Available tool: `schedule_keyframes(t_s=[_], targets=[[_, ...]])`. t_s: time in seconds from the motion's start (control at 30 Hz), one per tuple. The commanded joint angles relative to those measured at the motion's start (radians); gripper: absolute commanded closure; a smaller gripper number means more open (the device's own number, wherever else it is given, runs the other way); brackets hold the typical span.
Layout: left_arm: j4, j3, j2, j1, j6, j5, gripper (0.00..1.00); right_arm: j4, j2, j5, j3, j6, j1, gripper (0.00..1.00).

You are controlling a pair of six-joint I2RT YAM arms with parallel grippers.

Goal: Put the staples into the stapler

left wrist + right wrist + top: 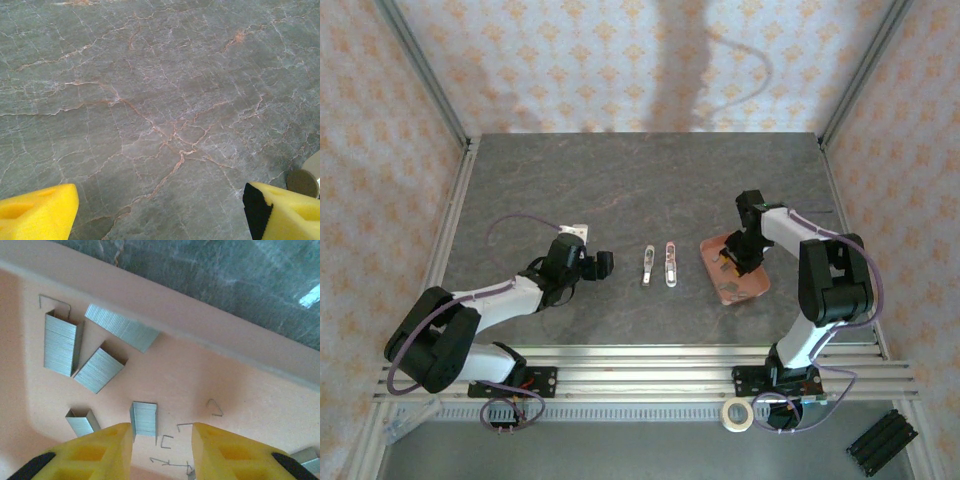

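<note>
Right claw [162, 430] low over pink tray [210, 335], fingers narrowly apart, nothing clamped. Staples [100, 369] scattered in tray, one strip just beside finger. Left claw [160, 205] wide apart over desk [150, 100]. Stapler [670, 264] on desk between arms, left of tray.

the worktop [640, 190] is a dark grey slab that looks like stone, with thin pale and rusty veins. the light on it is soft and even. walls [360, 150] with cream wallpaper and small orange ornaments close it at 9, 12 and 3 o'clock. a broad dim shadow [680, 60] lies on the wall at 12 o'clock. slim metal posts [425, 72] lean in the far corners, at about 10 and 2 o'clock. grooved aluminium rails [650, 365] run along the worktop's edge at 6 o'clock.
</note>
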Motion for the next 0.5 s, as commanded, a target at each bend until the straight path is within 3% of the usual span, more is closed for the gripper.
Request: schedule_keyframes(t_s=[0.0,0.47], targets=[[0.017,0.027,0.002,0.010,0.013,-0.008,0.13,-0.044,0.023,0.001,0.035,-0.027,0.011,0.64],[0.005,0.042,0.005,0.010,0.016,-0.010,0.14,-0.088,0.103,0.041,0.096,-0.083,0.025,0.68]])
